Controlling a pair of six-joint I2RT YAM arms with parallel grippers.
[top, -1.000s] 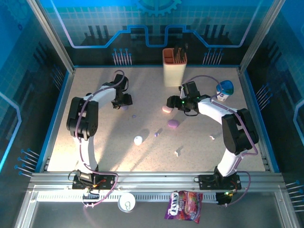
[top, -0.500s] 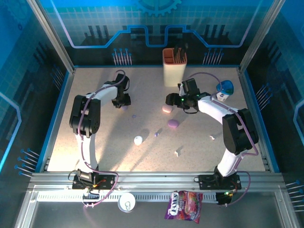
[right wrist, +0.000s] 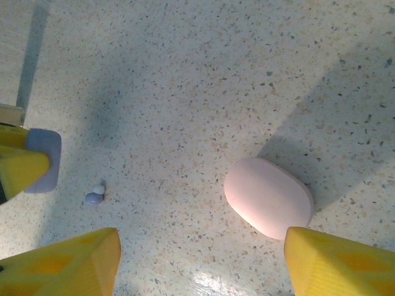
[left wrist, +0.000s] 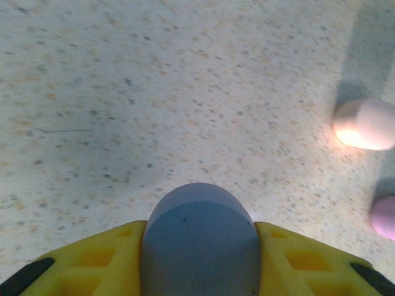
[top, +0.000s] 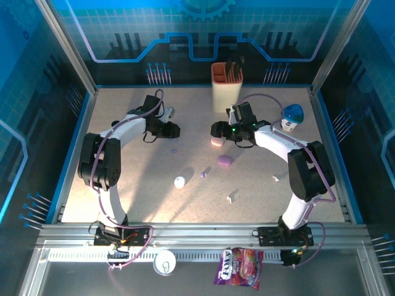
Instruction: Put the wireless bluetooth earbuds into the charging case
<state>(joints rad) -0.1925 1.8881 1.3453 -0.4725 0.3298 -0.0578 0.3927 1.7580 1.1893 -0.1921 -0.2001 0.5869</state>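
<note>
My left gripper [left wrist: 200, 231] is shut on a rounded grey-lilac charging case [left wrist: 199, 237], which fills the gap between its yellow fingers; in the top view this gripper [top: 170, 130] is at the back left of centre. My right gripper [right wrist: 202, 237] stands open over the table, and a pink case [right wrist: 268, 197] lies flat just inside its right finger. A tiny purple-and-white earbud [right wrist: 94, 196] lies close to the held lilac case [right wrist: 42, 159]. In the top view the right gripper [top: 217, 131] hovers over the pink case [top: 216, 142].
A purple case [top: 224, 160] and a white case [top: 179, 182] lie mid-table. Small earbuds lie loose: purple [top: 203, 174] and white [top: 276, 179], [top: 231, 198]. A tall cream holder [top: 226, 86] stands at the back, a blue-capped bottle [top: 291, 116] at the right.
The left gripper has shut on the lilac case and moved right with it. The right gripper has shifted slightly left, still open.
</note>
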